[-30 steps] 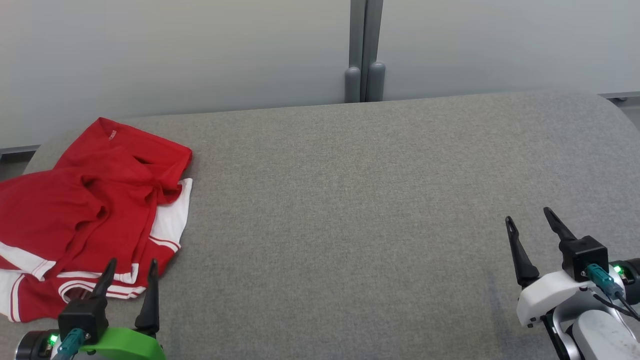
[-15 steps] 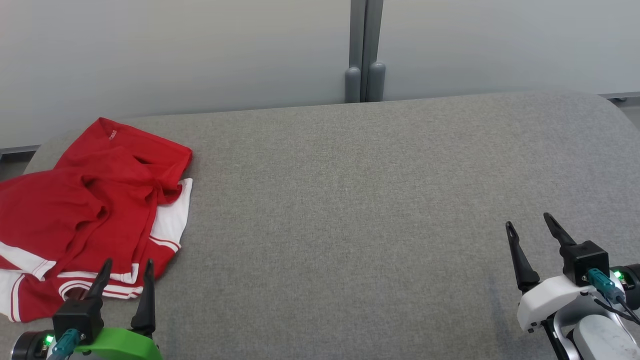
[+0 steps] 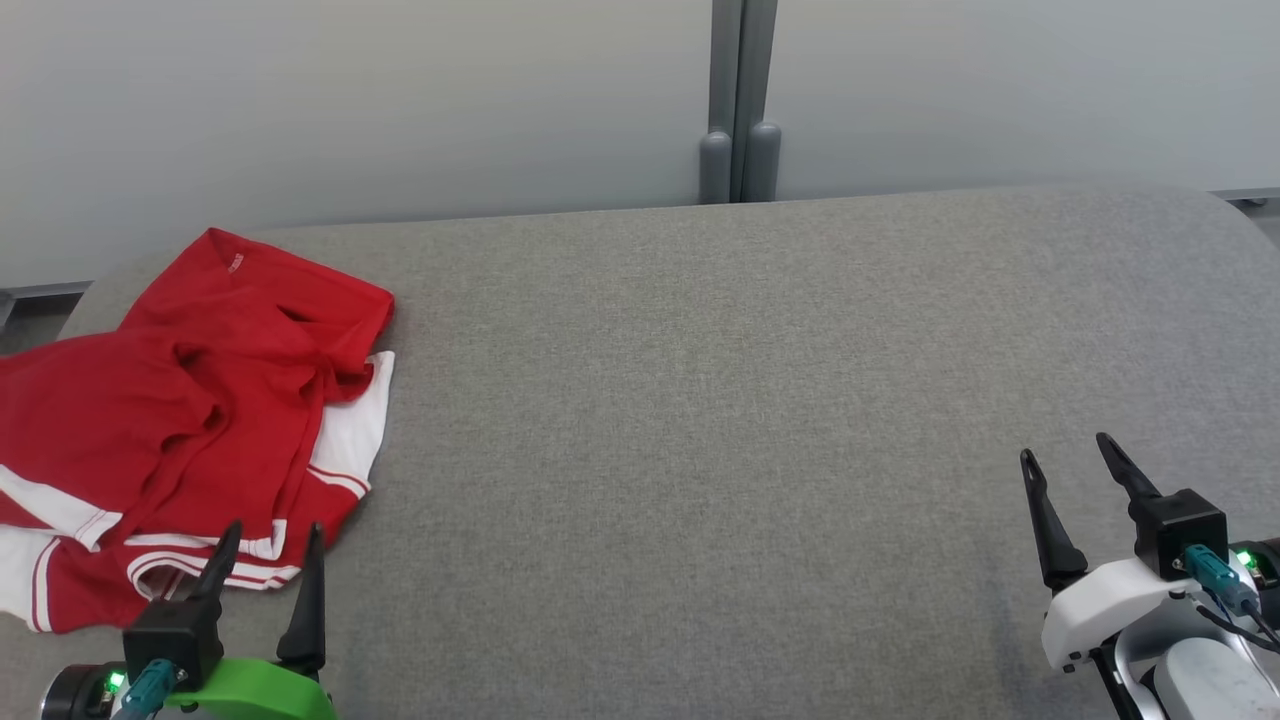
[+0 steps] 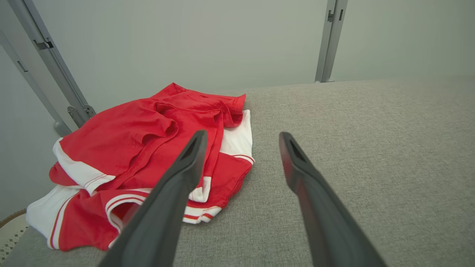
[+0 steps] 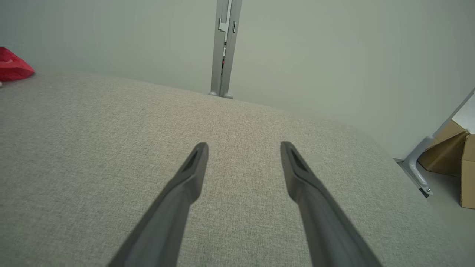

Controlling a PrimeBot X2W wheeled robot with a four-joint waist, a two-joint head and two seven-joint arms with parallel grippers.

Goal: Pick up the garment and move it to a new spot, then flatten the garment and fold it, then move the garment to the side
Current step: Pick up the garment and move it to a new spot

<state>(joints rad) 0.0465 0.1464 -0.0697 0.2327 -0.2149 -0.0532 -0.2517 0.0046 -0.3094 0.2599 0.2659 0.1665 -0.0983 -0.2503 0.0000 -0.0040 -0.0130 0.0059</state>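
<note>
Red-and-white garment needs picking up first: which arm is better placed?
Left. The left gripper hangs open right by the crumpled red-and-white cloth garment; the right gripper sits far across the grey fabric surface.

Open grey fabric tabletop spans centre and right; a crumpled red-and-white cloth garment covers the left end; pale wall panels close the far side.
</note>
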